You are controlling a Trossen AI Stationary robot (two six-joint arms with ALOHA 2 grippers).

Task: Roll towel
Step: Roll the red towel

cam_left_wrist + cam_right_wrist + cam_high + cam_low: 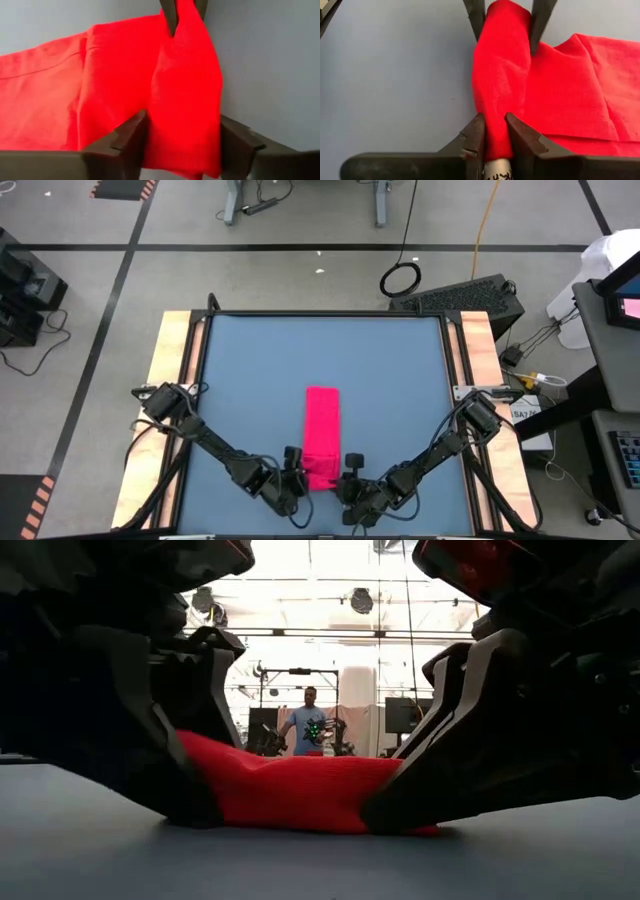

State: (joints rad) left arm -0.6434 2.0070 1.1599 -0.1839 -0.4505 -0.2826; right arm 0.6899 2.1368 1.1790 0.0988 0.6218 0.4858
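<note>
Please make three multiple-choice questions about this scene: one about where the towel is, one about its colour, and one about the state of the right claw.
1. Where does the towel lie on the table?
A. on the middle line, short of the near edge
B. at the far left corner
C. hanging off the right side

2. What colour is the towel?
A. blue
B. red-pink
C. white

3. What is the right claw doing?
A. hanging open, away from the cloth
B. holding a cup
C. pinching a fold of the towel

Answers: 1 A, the high view shows a folded strip between both arms; 2 B, every view shows it; 3 C, the right wrist view shows cloth squeezed between the fingers.
</note>
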